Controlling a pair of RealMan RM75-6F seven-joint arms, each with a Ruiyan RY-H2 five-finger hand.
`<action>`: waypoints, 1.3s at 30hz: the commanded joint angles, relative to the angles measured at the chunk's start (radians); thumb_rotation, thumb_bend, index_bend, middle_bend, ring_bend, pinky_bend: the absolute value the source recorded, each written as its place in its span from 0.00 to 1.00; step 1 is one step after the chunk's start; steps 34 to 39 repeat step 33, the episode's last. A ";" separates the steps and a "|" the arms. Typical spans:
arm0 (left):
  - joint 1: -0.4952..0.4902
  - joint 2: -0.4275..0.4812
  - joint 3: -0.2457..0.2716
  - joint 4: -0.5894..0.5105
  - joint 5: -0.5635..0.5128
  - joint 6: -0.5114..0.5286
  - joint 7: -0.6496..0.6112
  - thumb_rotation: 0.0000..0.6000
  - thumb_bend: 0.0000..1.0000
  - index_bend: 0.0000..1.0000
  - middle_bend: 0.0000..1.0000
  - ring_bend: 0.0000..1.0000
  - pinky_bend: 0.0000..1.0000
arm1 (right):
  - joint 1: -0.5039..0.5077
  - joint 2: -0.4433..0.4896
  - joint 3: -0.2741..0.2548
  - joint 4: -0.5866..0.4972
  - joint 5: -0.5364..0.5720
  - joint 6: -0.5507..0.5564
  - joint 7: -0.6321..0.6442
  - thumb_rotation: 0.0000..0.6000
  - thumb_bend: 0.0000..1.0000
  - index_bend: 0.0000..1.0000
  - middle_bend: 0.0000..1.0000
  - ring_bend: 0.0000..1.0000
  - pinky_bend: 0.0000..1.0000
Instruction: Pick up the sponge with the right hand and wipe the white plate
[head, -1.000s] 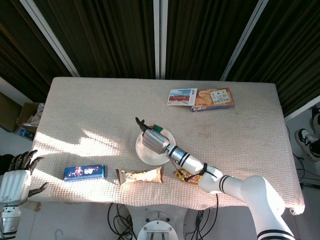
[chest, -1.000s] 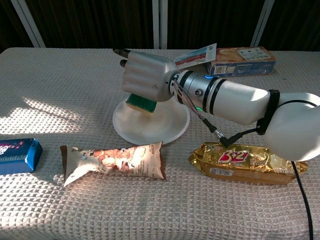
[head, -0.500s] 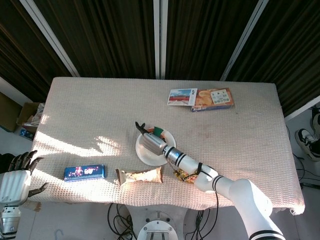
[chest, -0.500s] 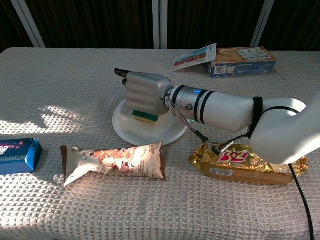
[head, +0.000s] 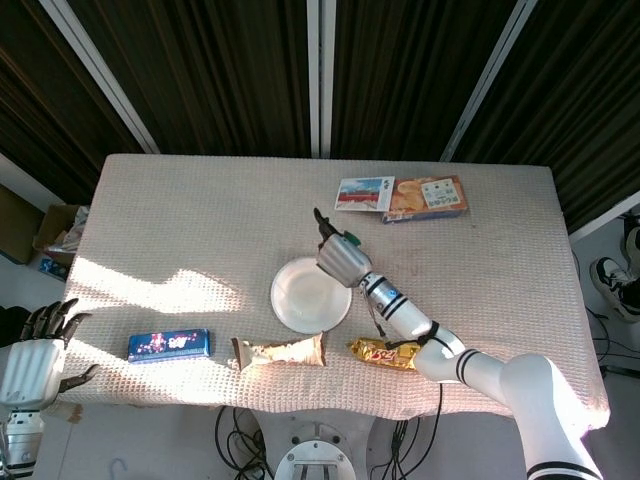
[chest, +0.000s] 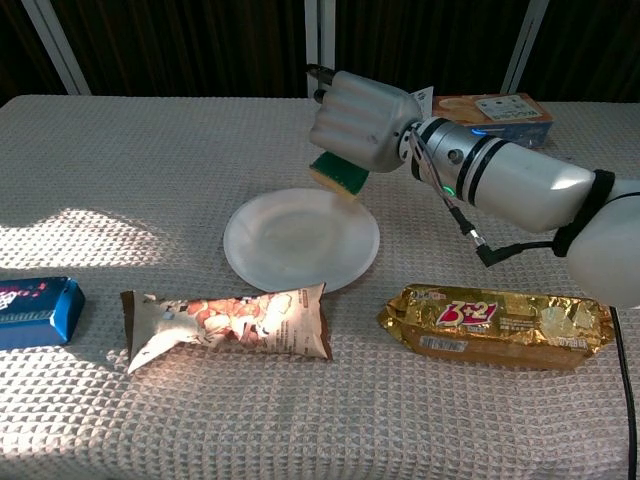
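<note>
The white plate (head: 310, 296) (chest: 300, 240) lies bare on the table in front of me. My right hand (head: 340, 258) (chest: 362, 122) grips the green and yellow sponge (chest: 340, 175) (head: 349, 240) and hovers above the plate's far right rim, the sponge clear of the plate. My left hand (head: 40, 350) hangs off the table's near left corner with its fingers spread, holding nothing; the chest view does not show it.
A brown snack packet (chest: 230, 320) lies just in front of the plate. A gold snack bar (chest: 495, 318) lies to its right, under my right forearm. A blue packet (chest: 35, 310) sits at the near left. A printed box (head: 405, 197) rests at the far right.
My right hand has lifted the sponge off the plate and carried it up and to the right, past the far right rim. The plate now lies uncovered.
</note>
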 joint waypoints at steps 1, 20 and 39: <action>-0.001 0.000 0.001 -0.006 0.005 0.002 0.006 1.00 0.07 0.26 0.12 0.10 0.12 | -0.066 0.047 0.020 -0.060 0.097 -0.033 0.001 1.00 0.33 0.43 0.41 0.18 0.00; -0.019 0.014 -0.007 -0.036 0.031 0.004 0.035 1.00 0.07 0.25 0.12 0.10 0.12 | -0.474 0.532 -0.042 -0.652 0.136 0.308 0.349 1.00 0.32 0.00 0.04 0.00 0.00; -0.028 0.002 -0.014 -0.066 0.038 0.005 0.081 1.00 0.07 0.24 0.12 0.10 0.12 | -0.770 0.746 -0.201 -0.728 -0.027 0.577 0.803 1.00 0.35 0.00 0.00 0.00 0.00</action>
